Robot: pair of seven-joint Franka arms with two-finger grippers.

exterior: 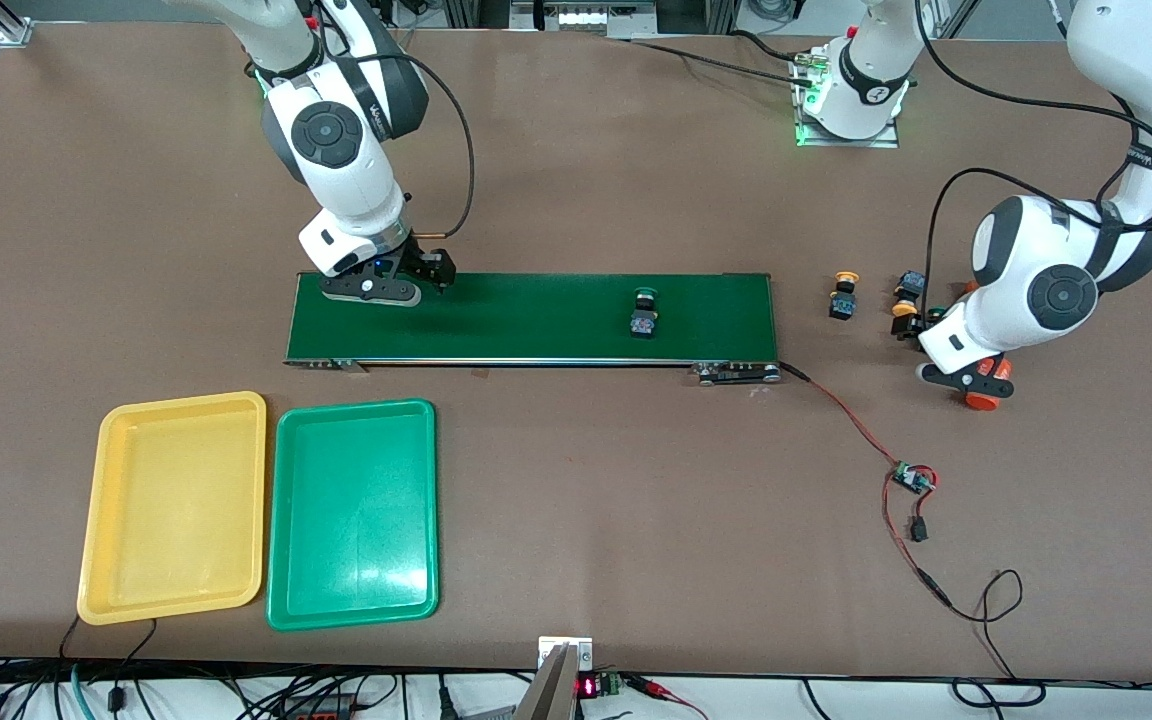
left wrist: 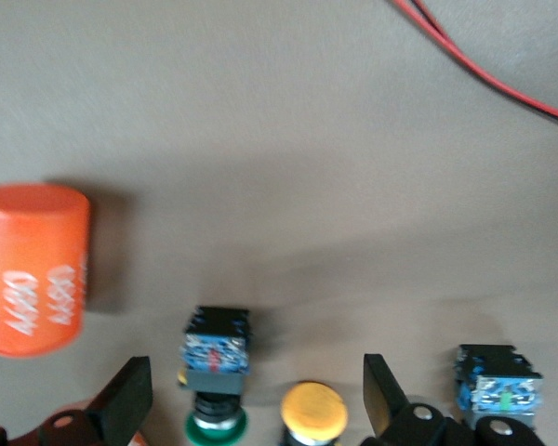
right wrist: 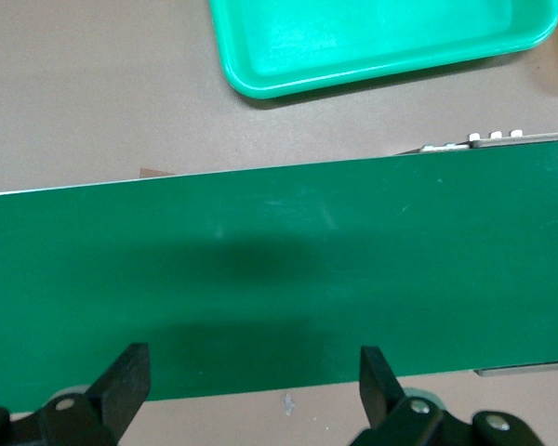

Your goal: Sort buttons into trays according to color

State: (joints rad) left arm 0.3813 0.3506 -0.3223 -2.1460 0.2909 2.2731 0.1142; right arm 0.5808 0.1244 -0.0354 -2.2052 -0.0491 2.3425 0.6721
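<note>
One green-capped button (exterior: 644,315) stands on the dark green conveyor belt (exterior: 536,315). A yellow-capped button (exterior: 844,297) and a pair of buttons (exterior: 908,293) sit on the table off the belt's end toward the left arm. My left gripper (exterior: 914,322) hangs open just above that pair. In the left wrist view a green-capped button (left wrist: 217,372) and a yellow-capped button (left wrist: 312,413) lie between its fingers, untouched, and a third button (left wrist: 496,390) lies outside them. My right gripper (exterior: 431,270) is open over the belt's other end and holds nothing. The yellow tray (exterior: 181,400) and green tray (exterior: 356,408) hold nothing.
An orange cylinder (exterior: 986,395) with printed numbers lies beside the left hand, also seen as the orange cylinder (left wrist: 33,269) in the left wrist view. A red-and-black wire with a small circuit board (exterior: 911,478) runs from the belt's end toward the front camera. The green tray's rim (right wrist: 260,88) shows in the right wrist view.
</note>
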